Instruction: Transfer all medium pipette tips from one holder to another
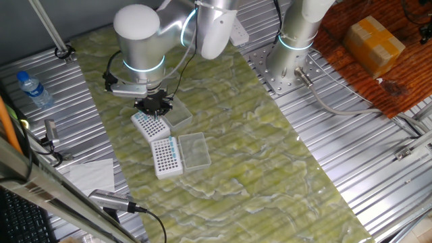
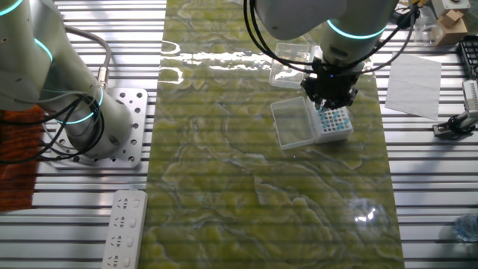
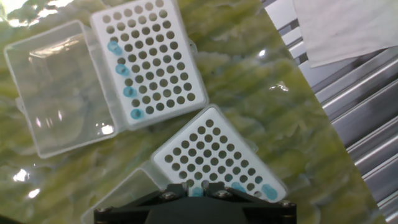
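Gripper hangs low over the nearer holder, and I read it as set on one of the medium pipette tips in that rack's edge row; its fingers are nearly closed. A few blue tips remain along that edge. Four more sit in one column of the other holder, next to its clear hinged lid, opened flat so the grid stays reachable. Both racks lie close together on the green mat near the worktop's middle, I think to keep each carry short.
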Controlling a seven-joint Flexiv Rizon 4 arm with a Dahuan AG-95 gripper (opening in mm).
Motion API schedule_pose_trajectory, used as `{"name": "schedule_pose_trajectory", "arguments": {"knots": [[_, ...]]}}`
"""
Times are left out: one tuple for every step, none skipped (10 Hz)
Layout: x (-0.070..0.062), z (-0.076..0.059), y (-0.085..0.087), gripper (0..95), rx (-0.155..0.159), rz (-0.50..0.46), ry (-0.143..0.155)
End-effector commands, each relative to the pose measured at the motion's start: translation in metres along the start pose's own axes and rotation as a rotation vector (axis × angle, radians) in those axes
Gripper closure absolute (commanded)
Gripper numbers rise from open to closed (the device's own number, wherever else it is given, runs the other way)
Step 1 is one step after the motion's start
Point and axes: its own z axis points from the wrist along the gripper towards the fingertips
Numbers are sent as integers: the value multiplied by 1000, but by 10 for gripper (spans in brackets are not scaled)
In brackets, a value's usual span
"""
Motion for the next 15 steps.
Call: {"name": "schedule_pose_trajectory", "arguments": {"knots": [[0, -6, 0, 950, -12, 7, 10], [0, -15, 0, 950, -32, 27, 21], [0, -24, -1, 950, -46, 49, 30], [-1, -33, -1, 950, -57, 66, 33], [-3, -42, 0, 950, -75, 98, 26], [-8, -53, 2, 950, -85, 142, 29], [-12, -60, 5, 950, -93, 172, 34], [-12, -60, 5, 950, -93, 172, 34], [-34, -79, 11, 950, -134, 291, 22], [-40, -83, 12, 950, -143, 316, 17], [-47, -87, 12, 950, -151, 347, 11], [-72, -96, 16, 950, -193, 479, -24], [-83, -98, 19, 950, -204, 533, -33], [-83, -98, 19, 950, -204, 533, -33], [-106, -99, 23, 950, -225, 640, -50]]}}
